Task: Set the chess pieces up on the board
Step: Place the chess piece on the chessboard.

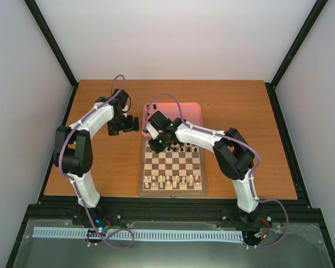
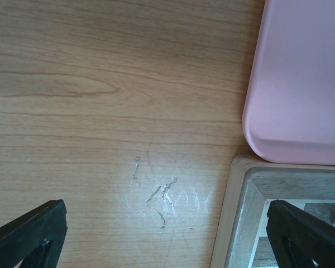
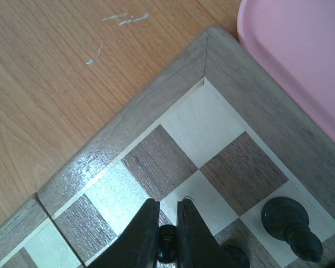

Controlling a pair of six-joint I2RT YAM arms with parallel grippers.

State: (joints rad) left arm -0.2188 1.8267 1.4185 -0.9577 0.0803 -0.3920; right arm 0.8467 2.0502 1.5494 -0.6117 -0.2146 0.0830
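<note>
Currently my right gripper (image 3: pixel 167 207) pinches a black piece (image 3: pixel 167 247) near the board (image 3: pixel 151 106) corner; the hold looks thin, so it could slip or topple. Left gripper (image 2: pixel 167 234) spread wide.

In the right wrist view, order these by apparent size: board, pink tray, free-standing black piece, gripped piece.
1. board
2. pink tray
3. free-standing black piece
4. gripped piece, which is mostly hidden, so its rank is unsure
</note>
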